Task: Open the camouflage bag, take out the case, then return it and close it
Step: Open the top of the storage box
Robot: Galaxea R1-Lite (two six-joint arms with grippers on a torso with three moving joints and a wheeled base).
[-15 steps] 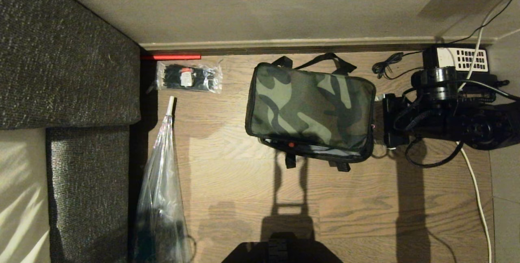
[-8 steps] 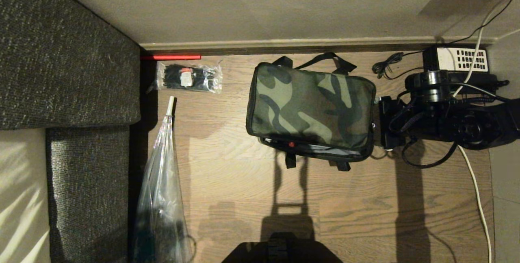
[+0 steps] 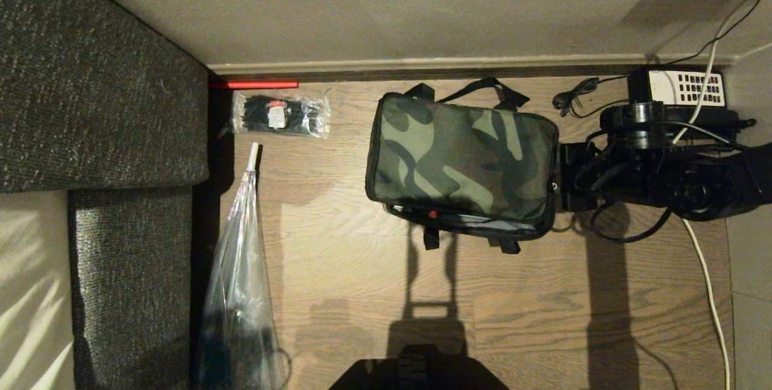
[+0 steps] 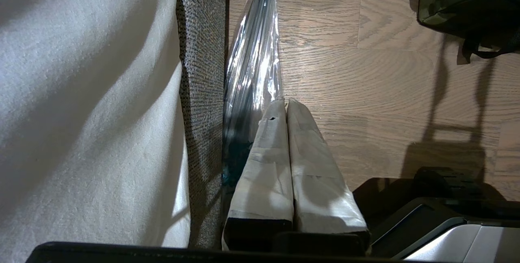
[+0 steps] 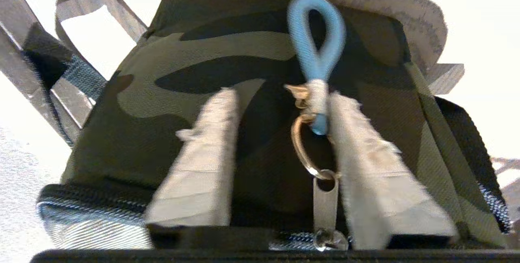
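Now my right end effector (image 5: 280,108) has slid in against the right-hand end of the camouflage bag (image 3: 461,167) since a second ago, and its fingers (image 5: 203,153) have come in from full spread to roughly half. Zipper ring (image 5: 304,145) and blue pull loop (image 5: 317,43) sit in the gap, hard against one finger; not pinched yet as far as I can tell. Bag lies on the floor (image 3: 362,293) near the wall, partly unzipped along its near edge, case not visible. I read this as the zipper grab. Left end effector (image 4: 286,106) parked by the sofa (image 4: 201,92), fingers pressed together, holding nothing.
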